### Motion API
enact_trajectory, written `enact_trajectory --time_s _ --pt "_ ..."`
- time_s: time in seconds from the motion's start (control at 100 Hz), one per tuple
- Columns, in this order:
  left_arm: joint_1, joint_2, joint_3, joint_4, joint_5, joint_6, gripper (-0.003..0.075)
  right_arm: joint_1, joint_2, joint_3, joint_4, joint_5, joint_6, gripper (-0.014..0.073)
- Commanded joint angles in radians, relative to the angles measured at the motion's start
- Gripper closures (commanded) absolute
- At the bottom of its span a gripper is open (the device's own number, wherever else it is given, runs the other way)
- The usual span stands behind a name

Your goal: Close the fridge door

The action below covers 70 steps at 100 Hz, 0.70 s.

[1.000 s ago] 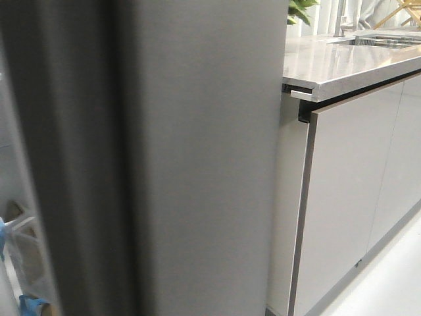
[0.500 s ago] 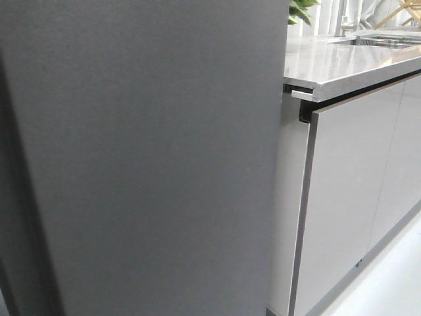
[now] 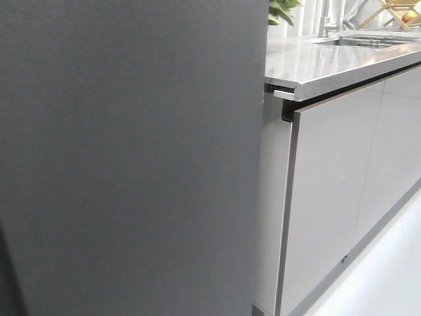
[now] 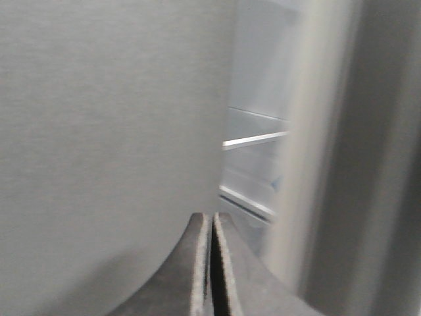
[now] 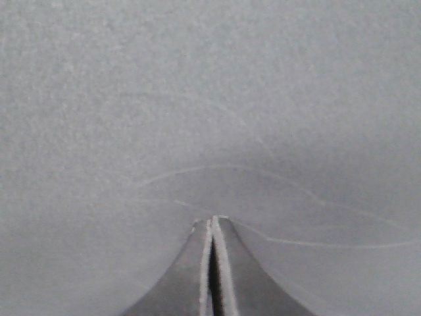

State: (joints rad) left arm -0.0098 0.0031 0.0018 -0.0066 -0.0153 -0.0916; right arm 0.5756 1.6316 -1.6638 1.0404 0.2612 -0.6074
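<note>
We see tall flat matte dark grey fridge door point(image 3: 131, 158) filling left and centre of front view, edge just beside glossy light grey cabinet fronts point(image 3: 335, 184) under pale marbled stone countertop point(image 3: 329, 59). Our left gripper point(image 4: 212, 220) clenched, fingers pressed together, empty, tip near door's edge; blurred white fridge shelves point(image 4: 253, 171) show through gap beside it. Our right gripper point(image 5: 214, 222) clenched, empty, tip at scratched grey panel; whether touching, we cannot tell.
</note>
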Motion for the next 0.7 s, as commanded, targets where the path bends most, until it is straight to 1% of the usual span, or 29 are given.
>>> enact_trajectory --time_s 0.0,0.12,0.27,0.48,0.59,0.69 --pt "-0.010 0.019 0.028 -0.002 -0.077 -0.004 0.0741 0.005 0.046 -0.023 -0.053 -0.171 -0.010 0.0670" --pt "-0.010 0.019 0.028 -0.002 -0.077 -0.004 0.0741 0.017 0.081 -0.023 -0.095 -0.237 -0.009 0.0670" --pt "-0.010 0.019 0.028 -0.002 -0.077 -0.004 0.0741 0.034 0.119 -0.023 -0.179 -0.316 -0.009 0.0670" --pt "-0.010 0.019 0.028 -0.002 -0.077 -0.004 0.0741 0.040 0.137 -0.023 -0.194 -0.414 -0.009 0.0670" --pt "-0.010 0.019 0.028 -0.002 -0.077 -0.004 0.0741 0.040 0.126 -0.023 -0.227 -0.429 -0.009 0.0670" --pt "-0.010 0.019 0.028 -0.002 -0.077 -0.004 0.0741 0.029 0.093 -0.021 -0.228 -0.394 -0.009 0.0670"
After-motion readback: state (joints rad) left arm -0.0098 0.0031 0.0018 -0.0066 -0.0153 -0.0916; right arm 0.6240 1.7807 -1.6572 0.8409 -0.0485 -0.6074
